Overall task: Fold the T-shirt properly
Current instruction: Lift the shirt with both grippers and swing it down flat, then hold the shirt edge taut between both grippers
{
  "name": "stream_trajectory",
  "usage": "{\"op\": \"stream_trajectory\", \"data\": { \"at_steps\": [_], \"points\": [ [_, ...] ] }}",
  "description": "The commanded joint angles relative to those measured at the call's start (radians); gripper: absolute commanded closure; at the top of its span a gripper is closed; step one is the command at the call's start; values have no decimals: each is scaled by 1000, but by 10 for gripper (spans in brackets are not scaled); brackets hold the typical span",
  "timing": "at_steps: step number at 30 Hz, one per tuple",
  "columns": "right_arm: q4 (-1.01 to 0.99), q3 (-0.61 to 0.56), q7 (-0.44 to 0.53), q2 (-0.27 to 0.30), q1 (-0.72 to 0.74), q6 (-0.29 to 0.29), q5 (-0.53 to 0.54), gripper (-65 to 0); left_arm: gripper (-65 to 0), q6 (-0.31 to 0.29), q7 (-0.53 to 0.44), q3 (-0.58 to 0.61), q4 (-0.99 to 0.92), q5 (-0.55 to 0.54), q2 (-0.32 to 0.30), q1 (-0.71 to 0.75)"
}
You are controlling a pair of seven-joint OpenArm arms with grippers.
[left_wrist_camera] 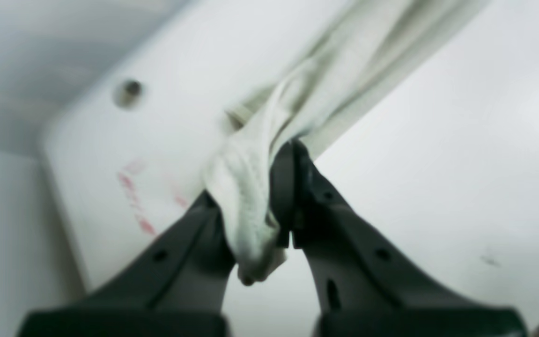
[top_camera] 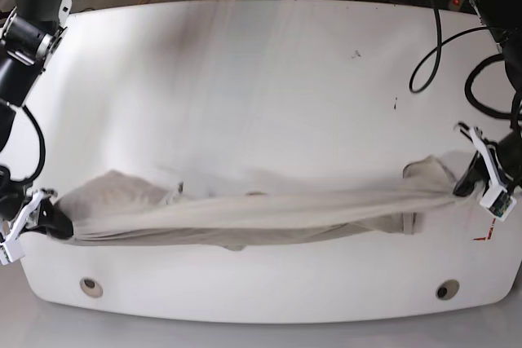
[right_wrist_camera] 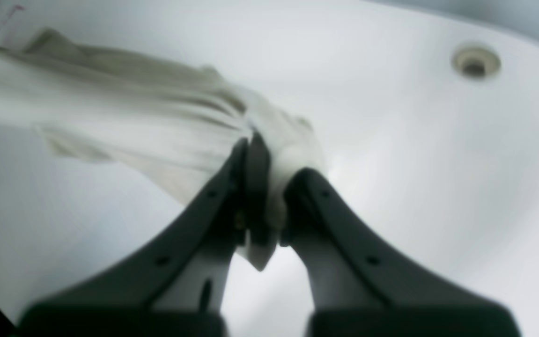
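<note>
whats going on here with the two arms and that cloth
A two-armed robot is working on folding a beige T-shirt on a white table. The left end effector and the right end effector are each shut on an opposite end of the shirt, which is stretched into a long, bunched band between them near the table's front edge. No fold has been made yet.

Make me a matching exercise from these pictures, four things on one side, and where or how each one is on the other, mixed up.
Things:
1. T-shirt
2. left hand
3. right hand
4. cable

Places or states:
A. looped over the table's far corner in the base view
B. stretched between both hands
C. shut on cloth at the base view's left edge
D. shut on cloth at the base view's right edge

Pairs: 1-B, 2-D, 3-C, 4-A
</note>
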Motion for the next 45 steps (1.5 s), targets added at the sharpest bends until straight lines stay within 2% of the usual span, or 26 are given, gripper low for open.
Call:
{"op": "stream_trajectory", "data": {
  "at_steps": [1,5,14,22,29,33,37,45],
  "points": [
    [53,39,31,-3,-31,-1,12,0,0,-1,-7,-31,10,3,-24,45],
    [132,117,31,-24,-201,-1,12,0,0,-1,-7,-80,15,-24,-24,182],
    [280,261,24,-147,-522,-1,12,0,0,-1,-7,-123,15,-29,-22,418],
    [388,332,21,-251,-758,-1,12,0,0,-1,-7,-136,9,-21,-22,608],
    [392,338,21,-322,-846,-1,8,0,0,-1,-7,-164,5,-20,-22,662],
    [389,339,21,-343,-872,-1,6,0,0,-1,-7,-163,-7,58,-22,665],
    [389,339,21,-357,-881,-1,6,0,0,-1,-7,-163,-21,100,-22,667],
    [389,339,21,-363,-890,-1,6,0,0,-1,-7,-163,-19,98,-22,684]
  ]
}}
